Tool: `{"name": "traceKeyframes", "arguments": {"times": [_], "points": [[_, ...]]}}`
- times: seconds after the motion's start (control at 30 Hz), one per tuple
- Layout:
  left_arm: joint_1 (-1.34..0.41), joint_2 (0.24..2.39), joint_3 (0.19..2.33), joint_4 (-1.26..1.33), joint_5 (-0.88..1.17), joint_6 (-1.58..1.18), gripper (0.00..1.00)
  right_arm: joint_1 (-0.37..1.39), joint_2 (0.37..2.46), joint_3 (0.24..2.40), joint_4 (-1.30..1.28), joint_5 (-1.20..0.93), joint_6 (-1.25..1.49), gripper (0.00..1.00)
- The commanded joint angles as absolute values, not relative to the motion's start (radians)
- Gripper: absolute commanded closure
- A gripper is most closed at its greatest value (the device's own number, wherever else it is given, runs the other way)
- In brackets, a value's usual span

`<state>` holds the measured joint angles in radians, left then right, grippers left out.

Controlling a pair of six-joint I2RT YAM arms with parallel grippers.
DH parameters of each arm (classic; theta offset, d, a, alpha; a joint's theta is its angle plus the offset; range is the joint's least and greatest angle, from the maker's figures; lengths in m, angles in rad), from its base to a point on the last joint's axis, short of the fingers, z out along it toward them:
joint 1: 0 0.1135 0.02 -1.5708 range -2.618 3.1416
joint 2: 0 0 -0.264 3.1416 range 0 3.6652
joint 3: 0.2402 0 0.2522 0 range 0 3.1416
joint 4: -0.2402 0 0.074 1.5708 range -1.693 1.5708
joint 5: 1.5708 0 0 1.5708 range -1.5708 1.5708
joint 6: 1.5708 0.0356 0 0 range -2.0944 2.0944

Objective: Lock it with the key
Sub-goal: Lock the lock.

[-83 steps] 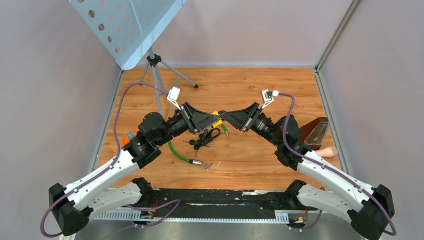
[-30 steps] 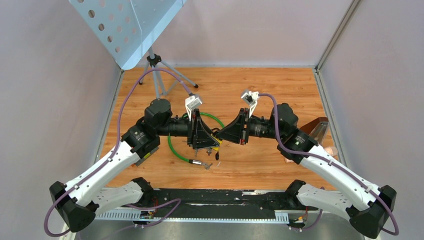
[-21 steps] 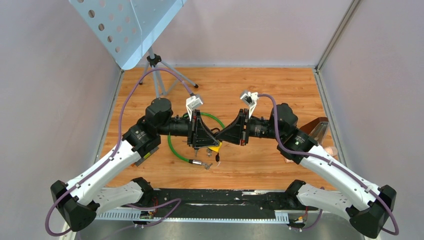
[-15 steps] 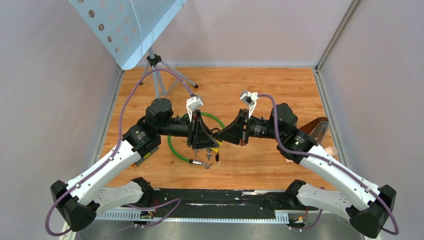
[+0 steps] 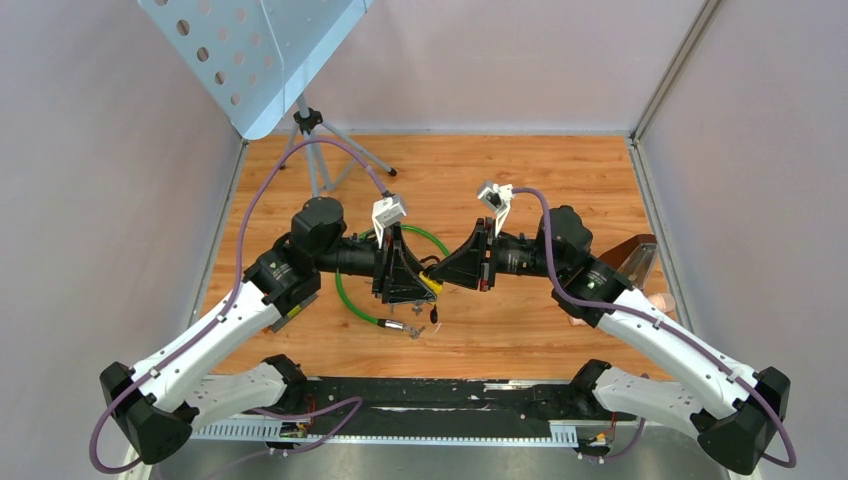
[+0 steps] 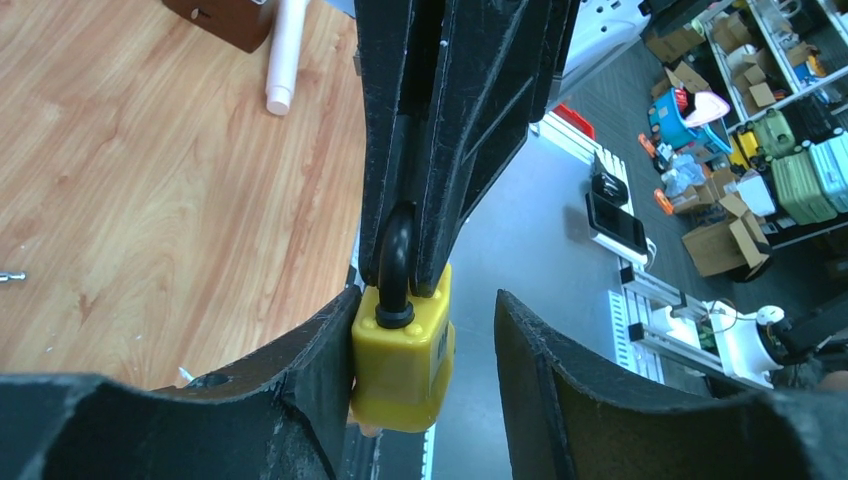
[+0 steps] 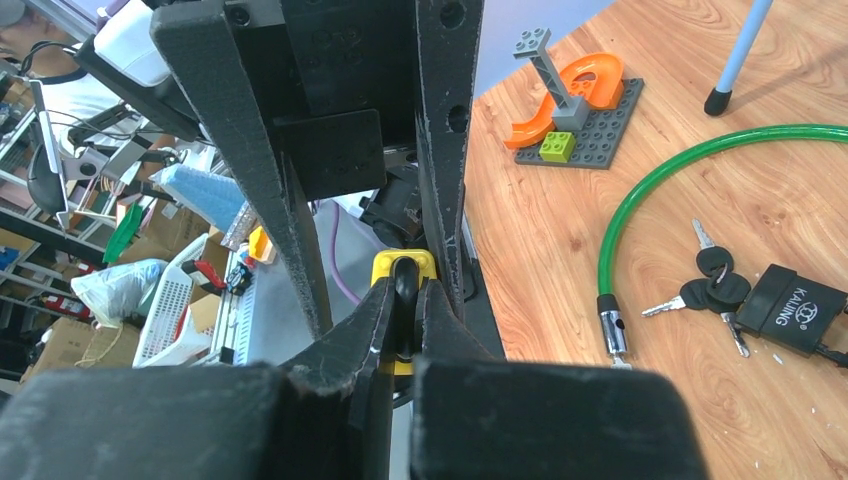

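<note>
A yellow padlock [image 6: 405, 360] with a black shackle [image 6: 395, 250] hangs in the air between my two arms. My right gripper [image 7: 405, 285] is shut on the shackle, with the yellow body [image 7: 385, 263] just beyond its fingertips. My left gripper [image 6: 425, 300] is open around the body: the left finger [image 6: 310, 350] touches its side and the right finger [image 6: 540, 350] stands apart. In the top view both grippers meet tip to tip near the yellow padlock [image 5: 432, 287]. A bunch of black-headed keys [image 7: 715, 285] lies on the table. Whether a key sits in the yellow padlock is hidden.
A black padlock [image 7: 800, 305] lies by the keys, beside the metal end of a green cable lock [image 7: 700, 150]. A tripod music stand [image 5: 310, 120] is at the back left, a brown box [image 5: 630, 265] at the right edge, and a Lego piece [image 7: 570, 110] at the left.
Since the earliest frame both arms have moved a little toward the front and down, with the yellow padlock raised between them. Over the last second they have barely moved.
</note>
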<state>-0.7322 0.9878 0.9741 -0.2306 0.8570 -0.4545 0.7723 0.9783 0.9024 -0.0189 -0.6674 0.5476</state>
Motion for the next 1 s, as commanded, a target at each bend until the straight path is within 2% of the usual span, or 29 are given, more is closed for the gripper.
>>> {"name": "traceKeyframes", "arguments": {"times": [0.0, 0.1, 0.23, 0.33, 0.4, 0.43, 0.5, 0.57, 0.67, 0.73, 0.77, 0.97], "points": [[-0.735, 0.971, 0.979, -0.253, 0.886, -0.41, 0.41, 0.776, 0.97, 0.944, 0.097, -0.689, 0.551, 1.0], [-0.735, 0.97, 0.98, -0.255, 0.887, -0.403, 0.42, 0.776, 0.969, 0.937, 0.111, -0.698, 0.558, 1.0], [-0.735, 0.975, 0.979, -0.246, 0.885, -0.412, 0.56, 0.776, 0.974, 0.928, 0.122, -0.706, 0.567, 1.0], [-0.735, 0.98, 0.975, -0.224, 0.884, -0.427, 0.73, 0.776, 0.979, 0.925, 0.124, -0.709, 0.573, 1.0], [-0.735, 0.979, 0.971, -0.203, 0.883, -0.442, 0.86, 0.776, 0.983, 0.925, 0.123, -0.7, 0.58, 1.0], [-0.735, 0.98, 0.969, -0.194, 0.88, -0.454, 0.97, 0.776, 0.985, 0.925, 0.122, -0.691, 0.585, 0.97], [-0.735, 0.98, 0.963, -0.178, 0.866, -0.468, 1.0, 0.776, 0.988, 0.925, 0.112, -0.664, 0.597, 0.8], [-0.735, 0.976, 0.959, -0.165, 0.837, -0.48, 1.0, 0.776, 0.987, 0.922, 0.107, -0.636, 0.601, 0.47], [-0.735, 0.962, 0.951, -0.144, 0.742, -0.503, 1.0, 0.776, 0.962, 0.895, 0.116, -0.585, 0.602, 0.11], [-0.735, 0.947, 0.939, -0.098, 0.664, -0.539, 1.0, 0.777, 0.936, 0.85, 0.175, -0.557, 0.608, 0.02], [-0.735, 0.937, 0.93, -0.08, 0.633, -0.568, 1.0, 0.778, 0.921, 0.824, 0.214, -0.55, 0.613, 0.0], [-0.735, 0.89, 0.879, 0.132, 0.425, -0.671, 1.0, 0.784, 0.898, 0.717, 0.358, -0.493, 0.659, 0.01]]}}
